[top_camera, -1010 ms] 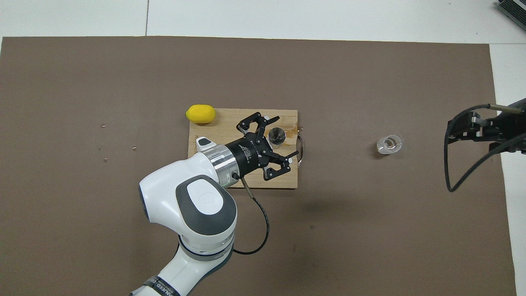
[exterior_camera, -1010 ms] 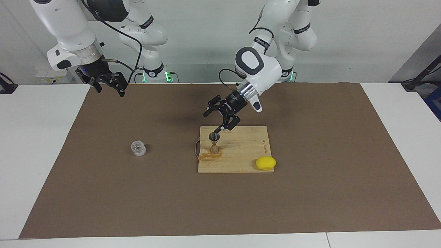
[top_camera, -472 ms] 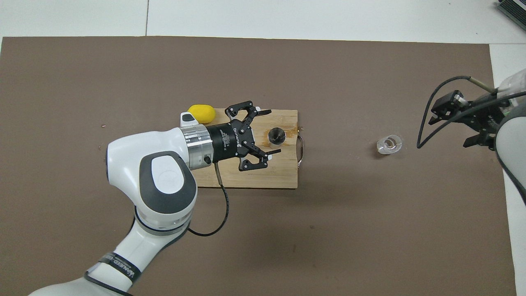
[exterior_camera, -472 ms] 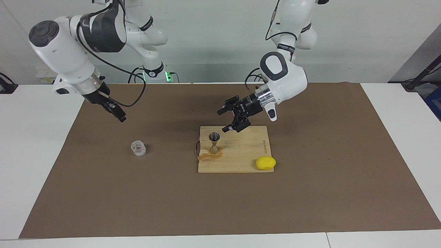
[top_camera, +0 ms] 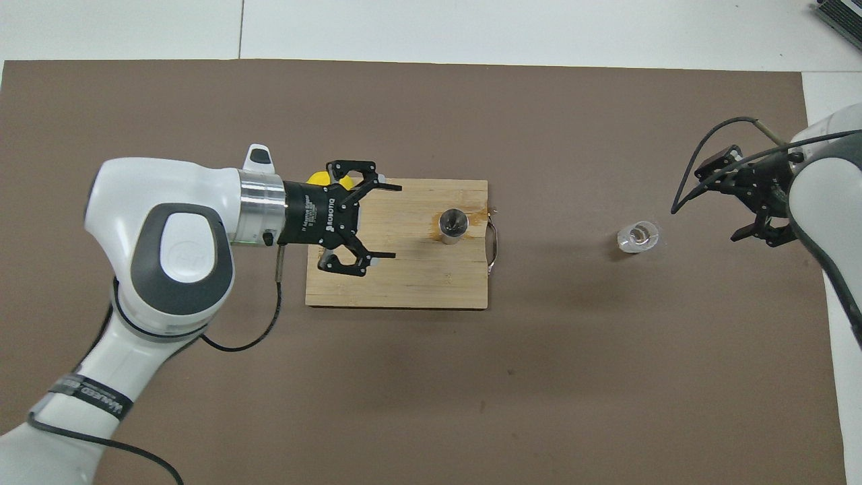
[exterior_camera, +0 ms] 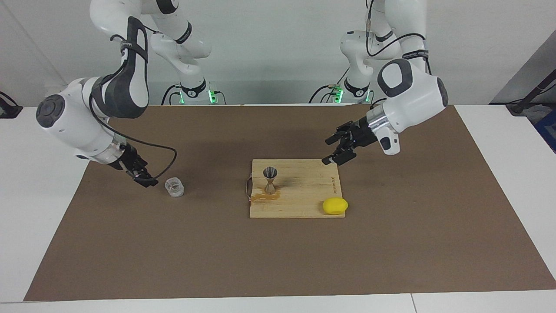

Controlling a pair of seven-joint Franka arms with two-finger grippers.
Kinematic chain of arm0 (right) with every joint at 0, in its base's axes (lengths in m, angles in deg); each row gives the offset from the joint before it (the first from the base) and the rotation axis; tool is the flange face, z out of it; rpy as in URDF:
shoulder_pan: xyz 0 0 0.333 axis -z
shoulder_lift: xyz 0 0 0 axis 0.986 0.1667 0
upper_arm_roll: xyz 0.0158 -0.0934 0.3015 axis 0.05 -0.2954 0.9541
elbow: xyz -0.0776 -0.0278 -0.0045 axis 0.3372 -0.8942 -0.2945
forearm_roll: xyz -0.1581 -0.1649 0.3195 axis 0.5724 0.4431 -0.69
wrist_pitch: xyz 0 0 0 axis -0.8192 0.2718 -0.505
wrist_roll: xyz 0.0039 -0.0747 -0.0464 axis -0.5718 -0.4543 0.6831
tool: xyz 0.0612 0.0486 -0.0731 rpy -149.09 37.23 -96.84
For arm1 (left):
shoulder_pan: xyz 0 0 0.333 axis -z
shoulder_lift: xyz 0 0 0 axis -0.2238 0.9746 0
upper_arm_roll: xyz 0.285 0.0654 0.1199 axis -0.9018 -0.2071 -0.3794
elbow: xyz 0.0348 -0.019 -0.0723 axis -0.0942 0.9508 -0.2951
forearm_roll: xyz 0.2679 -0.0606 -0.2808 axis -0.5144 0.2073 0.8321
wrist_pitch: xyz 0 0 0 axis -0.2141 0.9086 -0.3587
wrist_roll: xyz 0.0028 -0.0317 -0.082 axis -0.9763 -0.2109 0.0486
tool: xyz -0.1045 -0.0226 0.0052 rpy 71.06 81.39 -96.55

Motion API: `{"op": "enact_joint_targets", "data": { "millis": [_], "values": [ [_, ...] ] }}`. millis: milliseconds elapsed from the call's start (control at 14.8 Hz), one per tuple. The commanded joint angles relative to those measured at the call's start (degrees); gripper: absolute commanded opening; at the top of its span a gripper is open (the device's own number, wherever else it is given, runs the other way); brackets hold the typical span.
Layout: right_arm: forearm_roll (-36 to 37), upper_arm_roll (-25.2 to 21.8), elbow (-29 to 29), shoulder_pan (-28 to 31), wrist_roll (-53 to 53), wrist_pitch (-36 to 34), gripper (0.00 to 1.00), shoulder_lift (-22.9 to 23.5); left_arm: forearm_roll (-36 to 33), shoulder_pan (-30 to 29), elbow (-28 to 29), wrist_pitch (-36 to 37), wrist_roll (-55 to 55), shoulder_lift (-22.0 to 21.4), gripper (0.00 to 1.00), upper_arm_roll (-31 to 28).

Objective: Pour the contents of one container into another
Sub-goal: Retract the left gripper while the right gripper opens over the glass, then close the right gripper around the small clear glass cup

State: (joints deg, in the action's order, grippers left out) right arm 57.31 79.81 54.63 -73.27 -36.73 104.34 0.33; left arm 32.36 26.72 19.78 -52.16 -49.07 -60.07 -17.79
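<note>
Your right gripper (exterior_camera: 147,179), fingers spread, is coming down toward the glass tumbler (exterior_camera: 174,187), still well above the mat. Your left gripper (exterior_camera: 338,151), open and empty, hovers over the cutting board's (exterior_camera: 304,191) edge, well apart from the jigger (exterior_camera: 270,179).

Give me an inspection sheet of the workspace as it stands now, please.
Surface: brown mat over a white table; amber spill on the wooden cutting board at the jigger's foot.
Job's things: glass tumbler upright on the mat, toward the right arm's end; metal jigger upright on the board.
Clutter: lemon at the board's corner.
Grippers: right gripper coming down toward the tumbler, holding nothing; left gripper open, over the board's edge, empty.
Cables: one black cable loops from each wrist.
Surroundings: white wall; some equipment at the edges of view.
</note>
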Motion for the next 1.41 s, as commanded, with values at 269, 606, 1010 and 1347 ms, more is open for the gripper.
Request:
{"op": "enact_joint_targets", "data": {
  "millis": [269,606,1010,1347],
  "values": [
    [-7.8,0.4,0.6,5.3,-1.0,2.9,0.95,5.4,-26.5,-4.6,-5.8,3.9,5.8,-3.3,1.00,0.3],
    [-13.1,0.3,-1.1,7.0,-1.1,3.0,0.98,10.1,-30.0,-9.3,-5.9,5.3,32.4,-4.6,1.00,0.2],
    [-17.8,0.3,2.3,6.9,-1.2,4.0,0.99,11.4,-35.3,-12.9,-5.8,9.9,54.3,-7.0,1.00,0.2],
    [-19.3,0.4,5.0,7.2,-1.1,4.3,0.99,10.6,-40.2,-12.2,-6.5,18.4,67.2,-10.3,1.00,0.5]
  ]
}}
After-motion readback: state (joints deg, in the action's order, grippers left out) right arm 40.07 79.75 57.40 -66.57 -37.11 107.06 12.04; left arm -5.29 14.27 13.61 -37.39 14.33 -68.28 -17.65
